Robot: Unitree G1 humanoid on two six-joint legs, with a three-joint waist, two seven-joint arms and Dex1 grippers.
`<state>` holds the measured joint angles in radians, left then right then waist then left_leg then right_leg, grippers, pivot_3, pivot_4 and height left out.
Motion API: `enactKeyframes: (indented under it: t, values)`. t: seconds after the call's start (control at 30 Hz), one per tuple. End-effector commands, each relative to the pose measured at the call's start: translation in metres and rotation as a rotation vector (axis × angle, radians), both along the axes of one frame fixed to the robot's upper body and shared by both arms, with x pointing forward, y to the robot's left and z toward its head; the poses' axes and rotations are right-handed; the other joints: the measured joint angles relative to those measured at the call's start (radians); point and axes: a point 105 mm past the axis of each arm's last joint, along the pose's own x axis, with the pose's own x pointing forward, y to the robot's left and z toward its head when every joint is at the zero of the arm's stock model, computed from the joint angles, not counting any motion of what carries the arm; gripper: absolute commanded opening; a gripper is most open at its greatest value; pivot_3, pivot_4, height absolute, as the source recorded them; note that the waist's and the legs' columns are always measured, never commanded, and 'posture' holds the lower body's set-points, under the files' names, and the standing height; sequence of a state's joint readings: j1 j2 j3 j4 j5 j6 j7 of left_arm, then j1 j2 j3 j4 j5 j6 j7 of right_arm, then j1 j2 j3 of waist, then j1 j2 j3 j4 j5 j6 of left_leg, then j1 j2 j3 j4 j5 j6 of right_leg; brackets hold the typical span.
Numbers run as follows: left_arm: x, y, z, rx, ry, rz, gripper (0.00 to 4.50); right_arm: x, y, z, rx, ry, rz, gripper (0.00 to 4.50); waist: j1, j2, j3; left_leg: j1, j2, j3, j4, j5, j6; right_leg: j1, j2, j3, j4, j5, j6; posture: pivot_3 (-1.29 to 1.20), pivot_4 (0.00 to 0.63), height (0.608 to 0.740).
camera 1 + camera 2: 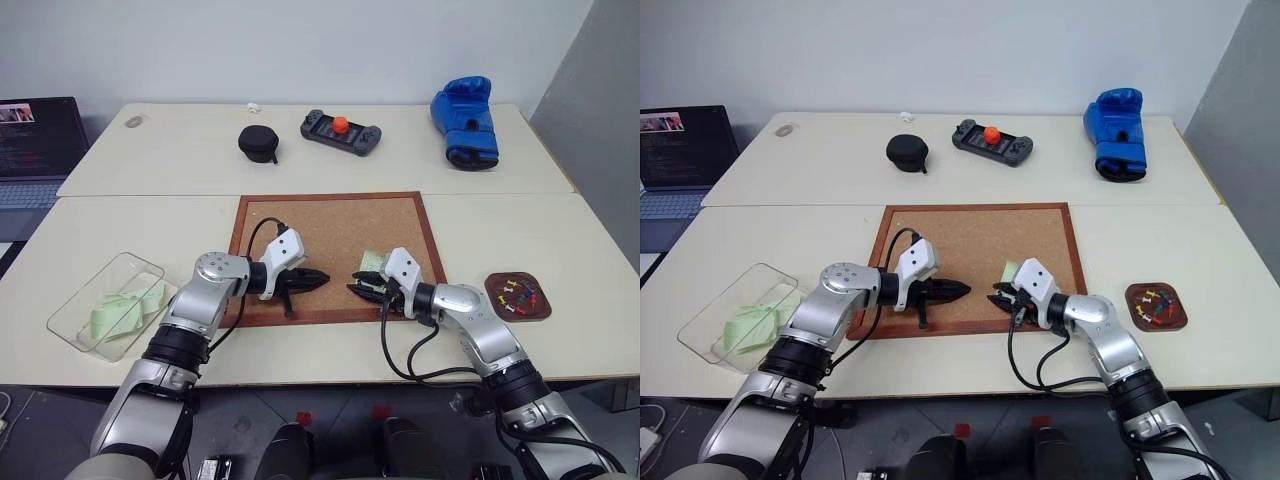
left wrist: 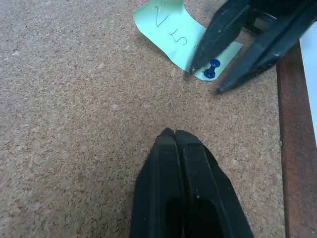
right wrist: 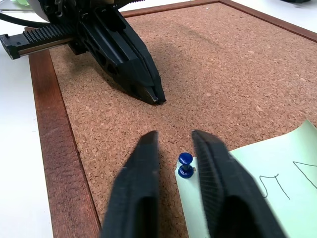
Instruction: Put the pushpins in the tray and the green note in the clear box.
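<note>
Pale green note (image 3: 270,191) with pen marks, blue pushpin (image 3: 185,164) seemingly untouched between right hand (image 3: 174,140) narrowly parted fingers, left hand (image 2: 174,134) closed empty

The near cream tabletop (image 1: 560,240) carries a wood-framed corkboard (image 1: 330,235) at its middle, the clear box (image 1: 75,320) toward its left edge and the tray (image 1: 494,296) at right. The far tabletop (image 1: 190,150) holds a black pouch (image 1: 257,143), a game controller (image 1: 341,131) and a blue boxing glove (image 1: 465,122).

Rough cork board (image 3: 233,64), glossy wood frame (image 3: 49,124), probably matt paper green note (image 3: 267,183).
</note>
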<state>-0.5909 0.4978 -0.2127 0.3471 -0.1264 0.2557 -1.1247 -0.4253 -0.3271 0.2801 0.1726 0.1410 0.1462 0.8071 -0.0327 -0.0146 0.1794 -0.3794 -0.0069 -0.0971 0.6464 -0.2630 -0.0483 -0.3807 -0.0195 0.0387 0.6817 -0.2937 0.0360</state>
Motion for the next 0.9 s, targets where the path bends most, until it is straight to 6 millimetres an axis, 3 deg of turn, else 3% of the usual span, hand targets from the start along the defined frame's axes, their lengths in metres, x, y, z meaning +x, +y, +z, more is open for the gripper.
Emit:
enactKeyframes:
  t: [0.03, 0.2, 0.57, 0.9]
  values:
    - [-0.004, 0.002, -0.008, 0.035, 0.016, 0.0, 0.0, 0.002, -0.002, 0.004, 0.045, 0.029, -0.02, 0.07, 0.0, 0.0, 0.0, 0.0, 0.0, 0.0, 0.0, 0.0, 0.0, 0.0, 0.0, 0.0, 0.0, 0.0, 0.0, 0.0, 0.15, 0.74]
    - [-0.004, 0.0, -0.008, 0.033, 0.016, -0.005, 0.0, 0.004, -0.006, -0.001, 0.023, 0.043, -0.031, 0.01, 0.0, 0.0, 0.0, 0.0, 0.0, 0.0, 0.0, 0.0, 0.0, 0.0, 0.0, 0.0, 0.0, 0.0, 0.0, 0.0, 0.15, 0.74]
    - [-0.008, -0.001, -0.011, 0.03, 0.022, -0.008, 0.0, -0.002, -0.001, 0.048, 0.063, -0.083, 0.024, 0.01, 0.001, 0.0, 0.0, -0.003, 0.0, -0.001, 0.0, 0.0, 0.0, -0.004, -0.001, 0.001, 0.0, 0.0, 0.0, 0.0, 0.15, 0.74]
    - [-0.006, -0.004, -0.012, 0.023, 0.019, 0.001, 0.0, -0.003, -0.001, 0.063, 0.064, -0.114, 0.03, 0.01, 0.001, 0.0, 0.0, -0.003, 0.0, -0.001, 0.0, 0.0, 0.0, -0.004, -0.001, 0.001, 0.0, 0.0, 0.0, 0.0, 0.15, 0.74]
